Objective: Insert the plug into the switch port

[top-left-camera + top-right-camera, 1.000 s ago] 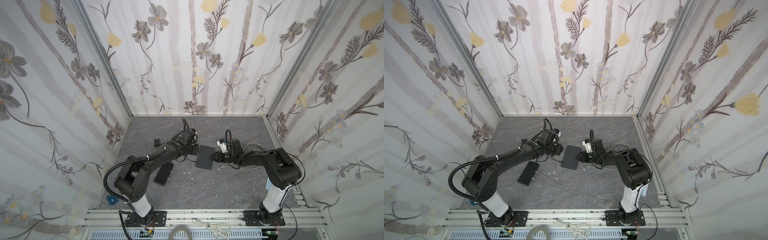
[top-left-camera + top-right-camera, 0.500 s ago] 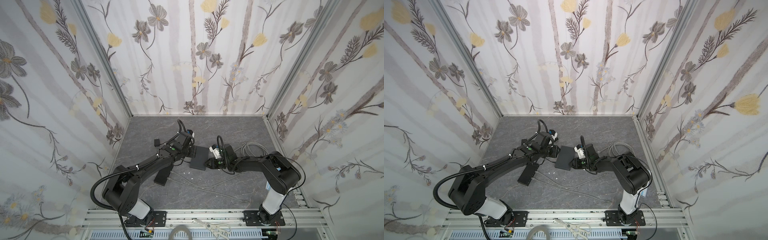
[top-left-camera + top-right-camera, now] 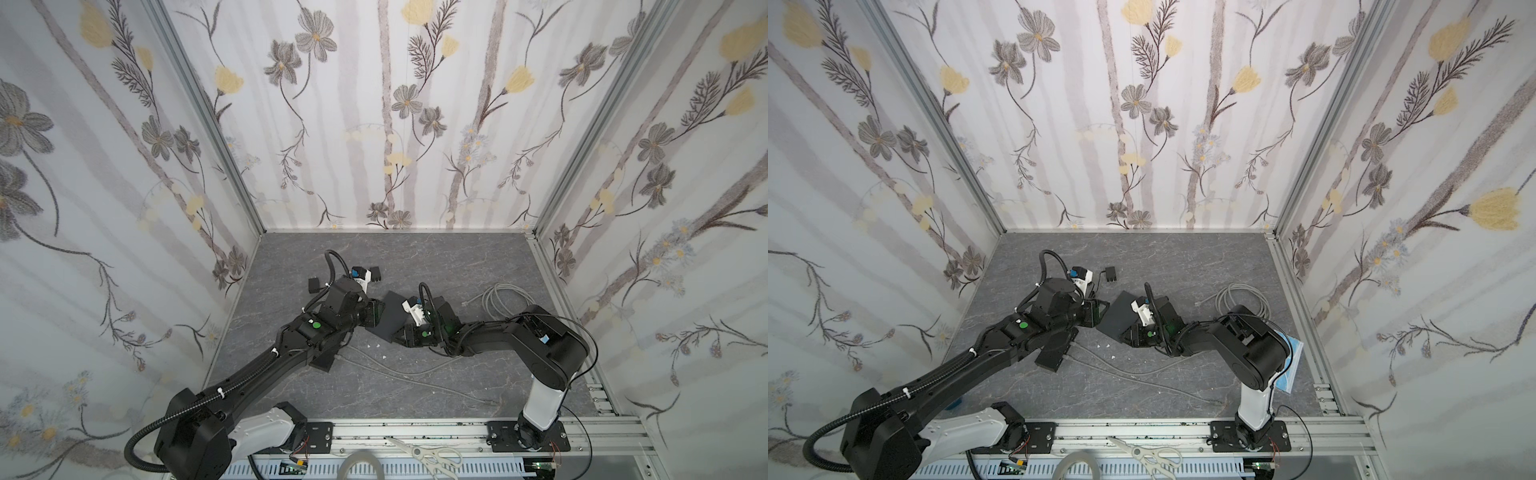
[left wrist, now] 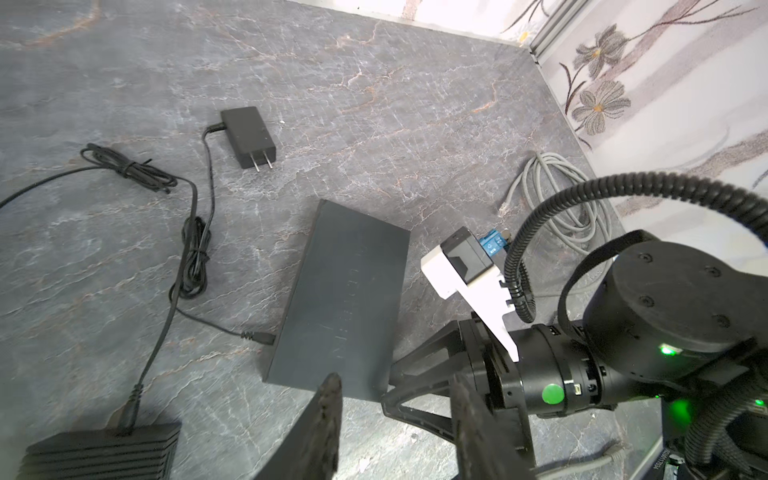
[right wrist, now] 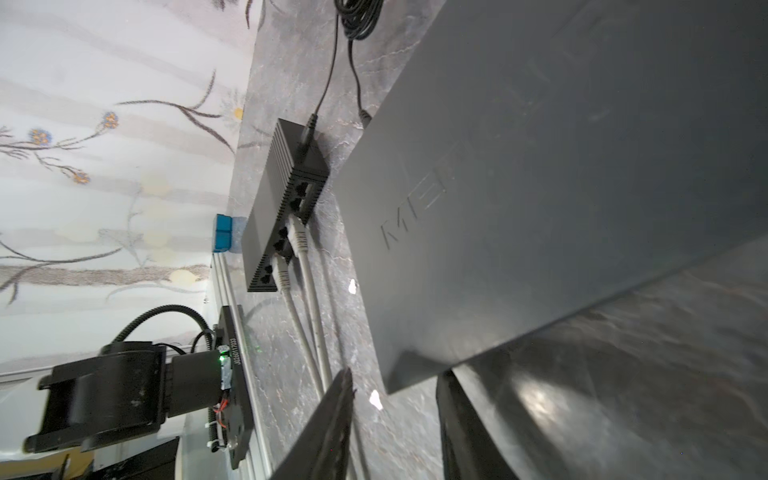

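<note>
The switch is a flat dark grey box lying in the middle of the floor; its ports do not show. A thin black power lead enters its side. My left gripper is open at the switch's left edge with nothing between its fingers. My right gripper is open, and the switch's near corner pokes between its fingertips. The plug is the clear end of a coiled grey cable, lying loose to the right of both grippers.
A second, ribbed black switch lies under the left arm with two grey cables plugged in. A black power adapter lies behind. Scissors rest on the front rail. The walls stand close on three sides.
The right gripper has moved left and toward the front, and the switch has shifted left and turned with it. The left gripper has drawn back toward the front and opened wider.
</note>
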Tool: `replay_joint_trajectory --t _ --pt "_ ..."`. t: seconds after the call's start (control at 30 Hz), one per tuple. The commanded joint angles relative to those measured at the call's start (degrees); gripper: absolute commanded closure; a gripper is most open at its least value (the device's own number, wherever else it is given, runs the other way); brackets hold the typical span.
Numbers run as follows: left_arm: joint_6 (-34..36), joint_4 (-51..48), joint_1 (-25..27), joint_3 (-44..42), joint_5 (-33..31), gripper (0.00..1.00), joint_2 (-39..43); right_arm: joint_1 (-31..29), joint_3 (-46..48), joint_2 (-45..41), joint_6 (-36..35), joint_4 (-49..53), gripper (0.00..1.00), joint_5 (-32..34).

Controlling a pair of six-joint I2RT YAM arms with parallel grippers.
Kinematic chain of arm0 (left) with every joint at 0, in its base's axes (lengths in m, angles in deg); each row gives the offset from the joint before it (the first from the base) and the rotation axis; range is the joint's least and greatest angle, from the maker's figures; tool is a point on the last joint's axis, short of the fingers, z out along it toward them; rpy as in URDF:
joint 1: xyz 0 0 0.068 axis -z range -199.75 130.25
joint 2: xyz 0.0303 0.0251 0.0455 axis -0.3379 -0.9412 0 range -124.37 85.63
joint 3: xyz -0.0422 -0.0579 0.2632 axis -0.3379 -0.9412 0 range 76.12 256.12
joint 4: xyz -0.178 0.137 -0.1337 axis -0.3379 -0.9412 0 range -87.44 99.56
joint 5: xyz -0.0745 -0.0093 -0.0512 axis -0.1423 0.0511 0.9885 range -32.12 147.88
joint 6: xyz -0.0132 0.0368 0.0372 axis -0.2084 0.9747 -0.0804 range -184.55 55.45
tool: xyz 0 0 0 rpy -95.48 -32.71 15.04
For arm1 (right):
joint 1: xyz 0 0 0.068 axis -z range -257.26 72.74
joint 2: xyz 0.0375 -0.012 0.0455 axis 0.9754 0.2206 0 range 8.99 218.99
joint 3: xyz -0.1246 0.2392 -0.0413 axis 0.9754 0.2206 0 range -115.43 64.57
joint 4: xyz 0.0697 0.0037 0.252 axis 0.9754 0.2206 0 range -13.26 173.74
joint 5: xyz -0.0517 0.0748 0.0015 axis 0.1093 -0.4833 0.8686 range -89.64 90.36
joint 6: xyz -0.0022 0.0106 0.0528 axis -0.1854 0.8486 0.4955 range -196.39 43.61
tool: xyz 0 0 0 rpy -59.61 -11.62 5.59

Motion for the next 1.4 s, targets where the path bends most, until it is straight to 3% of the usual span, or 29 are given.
replay_joint_trajectory --t 0.0,0.2,0.4,0.57,0.73,0.87,1.0,1.2,1.37 --pt "-3.47 1.37 -0.41 -2.30 -2.37 0.49 2.83 -0.41 -0.45 0.42 3.64 -9.72 0.64 -3.21" --pt "-7.32 0.95 -1.03 -3.43 -2.86 0.46 5.31 2.55 6.53 -7.26 0.19 -6.97 0.64 -1.90" --pt "-8.42 -1.44 -4.00 3.27 1.52 0.40 3.60 5.89 5.59 -25.89 -19.53 22.46 0.64 13.77" --pt "-4.36 -5.98 -5.75 19.95 9.72 0.42 -6.24 5.91 -2.59 -33.84 -33.79 39.51 0.64 24.64" --pt "-0.38 -9.52 -6.65 29.97 8.99 0.44 -14.81 4.78 -4.94 -42.88 -41.52 40.80 0.64 29.02" --pt "-0.36 -1.92 -7.81 25.37 9.96 0.44 -14.90 3.56 -2.78 -52.40 -44.53 35.97 0.64 33.88" --pt "-2.71 0.37 -10.03 22.81 14.94 0.43 -15.46 3.51 2.05 -59.34 -47.34 29.91 0.59 31.51" --pt "-2.50 -2.15 -11.99 24.21 18.97 0.40 -15.03 3.51 2.12 -60.57 -47.46 29.23 0.55 32.95" --pt "-0.22 -3.21 -12.10 23.39 15.90 0.39 -12.19 3.39 1.72 -57.98 -51.26 32.17 0.53 28.46"
